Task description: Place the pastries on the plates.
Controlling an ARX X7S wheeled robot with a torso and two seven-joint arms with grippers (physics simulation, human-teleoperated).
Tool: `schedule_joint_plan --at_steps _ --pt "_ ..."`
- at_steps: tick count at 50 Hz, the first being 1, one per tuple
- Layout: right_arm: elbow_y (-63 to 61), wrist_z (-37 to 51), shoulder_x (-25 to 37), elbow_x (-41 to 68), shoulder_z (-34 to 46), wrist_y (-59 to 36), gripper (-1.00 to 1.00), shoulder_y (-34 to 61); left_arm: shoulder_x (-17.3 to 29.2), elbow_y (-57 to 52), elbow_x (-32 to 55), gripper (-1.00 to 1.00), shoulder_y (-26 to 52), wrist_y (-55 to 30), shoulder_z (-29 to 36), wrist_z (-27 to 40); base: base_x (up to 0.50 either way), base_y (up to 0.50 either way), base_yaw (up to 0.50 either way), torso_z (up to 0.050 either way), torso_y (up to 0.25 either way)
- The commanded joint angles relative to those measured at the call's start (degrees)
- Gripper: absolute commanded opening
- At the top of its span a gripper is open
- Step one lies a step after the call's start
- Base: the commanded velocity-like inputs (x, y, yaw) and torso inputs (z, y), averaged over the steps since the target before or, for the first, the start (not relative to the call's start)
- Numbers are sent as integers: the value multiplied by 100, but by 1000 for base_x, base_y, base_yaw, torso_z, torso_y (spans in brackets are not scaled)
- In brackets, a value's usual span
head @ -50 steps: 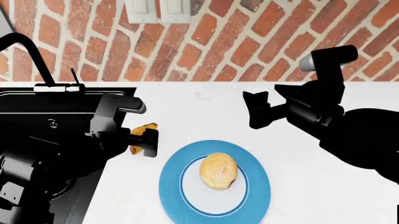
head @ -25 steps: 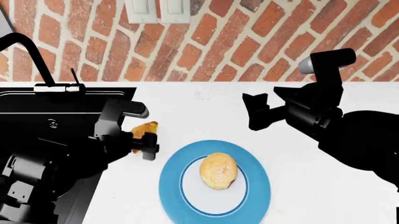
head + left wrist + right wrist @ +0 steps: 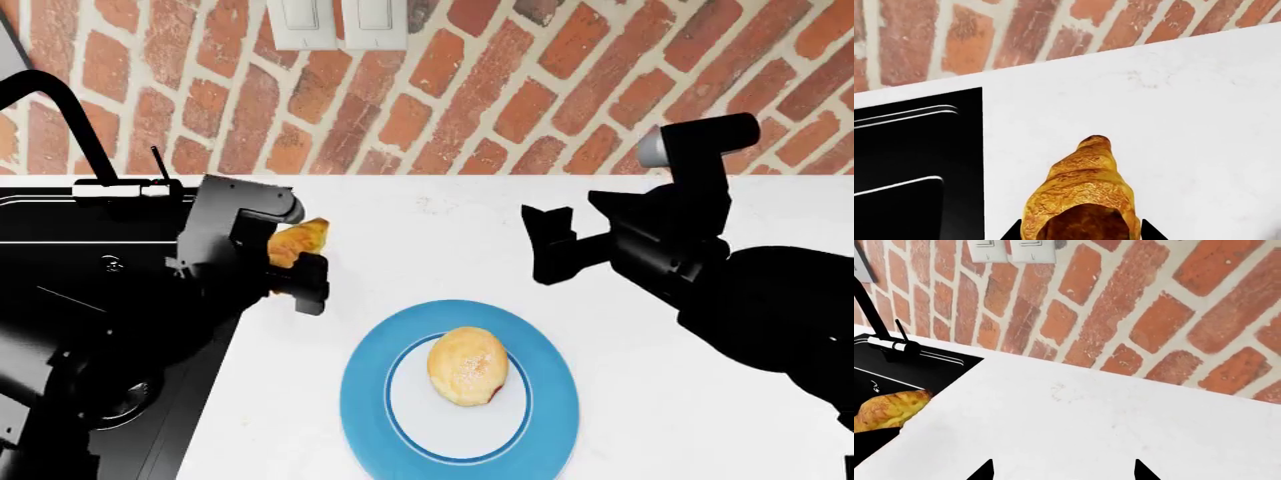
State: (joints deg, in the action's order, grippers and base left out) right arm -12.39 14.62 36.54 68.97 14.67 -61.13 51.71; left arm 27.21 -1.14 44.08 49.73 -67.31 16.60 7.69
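My left gripper (image 3: 291,262) is shut on the golden-brown croissant (image 3: 300,240) and holds it above the white counter beside the sink; the croissant sticks out past the fingertips (image 3: 1079,180). It also shows in the right wrist view (image 3: 887,409). The round pale-golden bun (image 3: 467,366) lies in the white centre of the blue-rimmed plate (image 3: 367,390) at the front. My right gripper (image 3: 550,243) is open and empty above the counter at the right; its fingertips (image 3: 982,471) stand wide apart.
A black sink (image 3: 107,260) with a black faucet (image 3: 54,95) lies at the left. A red brick wall (image 3: 534,80) with white switches (image 3: 340,22) backs the white counter (image 3: 441,230).
My left gripper has lifted the croissant up and toward the wall, away from the blue plate. The right arm has barely moved.
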Motion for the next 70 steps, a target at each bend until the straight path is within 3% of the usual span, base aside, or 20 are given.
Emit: schedule_joint_plan --at_steps 1,26,49,70 --pt "-12 3 0 -178 52 144 100 -35 190 -686 308 -100 96 -210 -259 181 0 0 0 0 0" --pt "-211 -246 42 -483 211 483 100 -182 282 -953 350 -100 -26 -198 -135 216 -12 0 0 0 0" --pt "-279 -188 88 -436 206 485 100 -194 332 -985 429 -100 -81 -132 -194 224 -361 5 0 0 0" --pt "-335 -260 152 -528 247 626 100 -337 421 -1017 483 -100 -118 -98 -218 220 -148 242 0 0 0"
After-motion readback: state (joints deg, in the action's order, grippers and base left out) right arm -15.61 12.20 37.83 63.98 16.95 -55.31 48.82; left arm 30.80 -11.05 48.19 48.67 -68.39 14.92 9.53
